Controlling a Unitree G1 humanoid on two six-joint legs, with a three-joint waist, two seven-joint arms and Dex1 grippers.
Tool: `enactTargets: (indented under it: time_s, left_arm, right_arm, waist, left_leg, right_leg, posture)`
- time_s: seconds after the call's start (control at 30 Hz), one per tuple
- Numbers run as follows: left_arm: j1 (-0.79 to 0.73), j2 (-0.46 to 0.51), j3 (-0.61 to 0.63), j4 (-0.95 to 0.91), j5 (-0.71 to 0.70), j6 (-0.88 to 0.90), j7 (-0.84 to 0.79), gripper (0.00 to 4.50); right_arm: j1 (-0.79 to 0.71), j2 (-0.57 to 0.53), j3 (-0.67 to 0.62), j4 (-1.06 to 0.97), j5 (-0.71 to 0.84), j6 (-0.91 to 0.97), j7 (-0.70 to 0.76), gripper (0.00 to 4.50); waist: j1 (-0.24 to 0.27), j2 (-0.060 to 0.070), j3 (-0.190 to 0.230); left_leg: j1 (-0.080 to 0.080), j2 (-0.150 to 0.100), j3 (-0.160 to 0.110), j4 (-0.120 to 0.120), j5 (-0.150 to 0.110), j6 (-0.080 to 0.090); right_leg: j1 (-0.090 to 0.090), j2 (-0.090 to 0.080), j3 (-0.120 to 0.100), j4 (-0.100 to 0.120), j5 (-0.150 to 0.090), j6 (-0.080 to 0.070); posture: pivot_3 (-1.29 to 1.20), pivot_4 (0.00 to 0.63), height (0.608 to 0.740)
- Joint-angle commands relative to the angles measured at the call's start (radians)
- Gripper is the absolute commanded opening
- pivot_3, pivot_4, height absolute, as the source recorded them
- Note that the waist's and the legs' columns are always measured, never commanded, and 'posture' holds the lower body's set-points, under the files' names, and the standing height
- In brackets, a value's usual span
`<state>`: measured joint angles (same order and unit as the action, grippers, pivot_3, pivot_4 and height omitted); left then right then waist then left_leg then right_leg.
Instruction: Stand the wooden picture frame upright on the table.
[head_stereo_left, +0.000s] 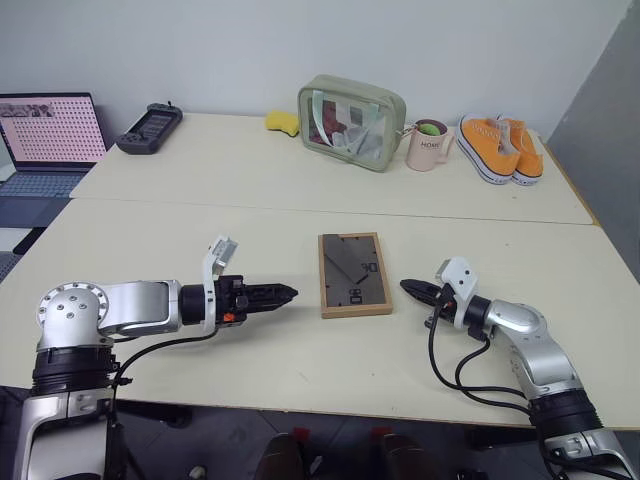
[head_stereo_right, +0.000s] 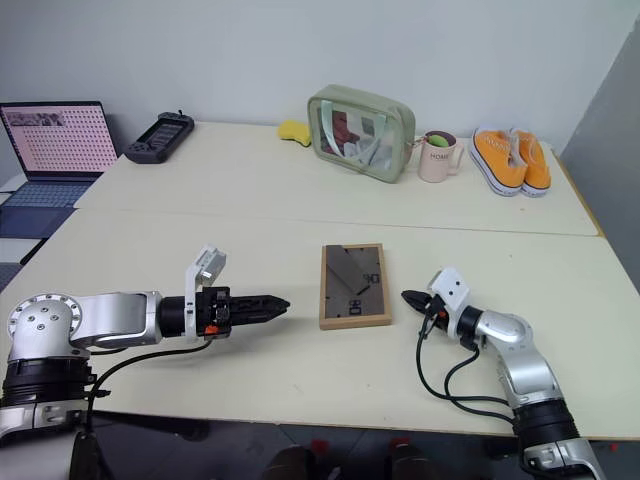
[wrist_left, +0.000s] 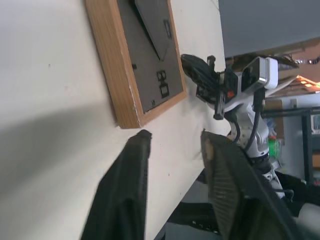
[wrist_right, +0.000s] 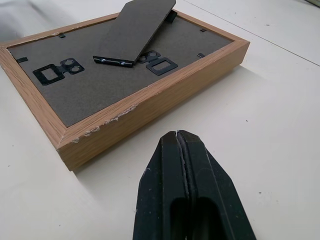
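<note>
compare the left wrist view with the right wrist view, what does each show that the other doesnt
Left wrist view alone: the left hand with its fingers apart, just short of a corner of the wooden picture frame, and the right hand across the frame from it.

Right wrist view alone: the right hand's own fingers pressed together, pointing at the frame's chipped long edge, and the frame's whole dark back with the prop raised off it.

Both: the frame lying flat, back up, on the table, held by neither hand.
</note>
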<state>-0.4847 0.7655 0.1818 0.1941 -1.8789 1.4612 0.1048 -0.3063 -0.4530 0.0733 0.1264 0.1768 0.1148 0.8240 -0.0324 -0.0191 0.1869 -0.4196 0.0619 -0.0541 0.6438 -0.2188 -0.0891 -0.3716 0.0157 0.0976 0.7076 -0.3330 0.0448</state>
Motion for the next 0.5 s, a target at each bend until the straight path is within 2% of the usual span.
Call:
enactTargets:
  time_s: [0.03,0.07,0.33,0.5]
  left_arm:
    - [0.010,0.034,-0.042,-0.042,-0.093,-0.063,0.043,2.83]
    - [0.012,0.036,-0.046,-0.043,-0.093,-0.072,0.045,3.01]
    - [0.023,0.027,-0.090,-0.030,-0.085,-0.181,0.147,3.01]
    - [-0.006,-0.001,-0.096,0.035,0.005,-0.200,0.135,3.01]
  right_arm:
    - [0.005,-0.003,-0.007,-0.038,0.006,-0.015,-0.001,0.00]
    - [0.007,-0.003,-0.007,-0.039,0.007,-0.015,-0.001,0.00]
    - [-0.003,0.022,0.012,-0.038,0.000,-0.015,-0.011,0.00]
    - [-0.005,0.057,0.031,-0.012,-0.006,-0.023,-0.026,0.00]
  waist:
    - [0.000,0.000,0.000]
    - [0.000,0.000,0.000]
    - [0.001,0.000,0.000]
    - [0.001,0.000,0.000]
  left_leg:
    - [0.000,0.000,0.000,0.000,0.000,0.000]
    - [0.000,0.000,0.000,0.000,0.000,0.000]
    - [0.000,0.000,0.001,0.000,0.000,0.000]
    - [0.000,0.000,0.001,0.000,0.000,0.000]
  right_leg:
    - [0.000,0.000,0.000,0.000,0.000,0.000]
    - [0.000,0.000,0.000,0.000,0.000,0.000]
    - [0.000,0.000,0.000,0.000,0.000,0.000]
    - [0.000,0.000,0.000,0.000,0.000,0.000]
  posture:
    - [0.00,0.150,0.740]
    - [0.00,0.150,0.740]
    - [0.00,0.150,0.740]
    - [0.00,0.150,0.740]
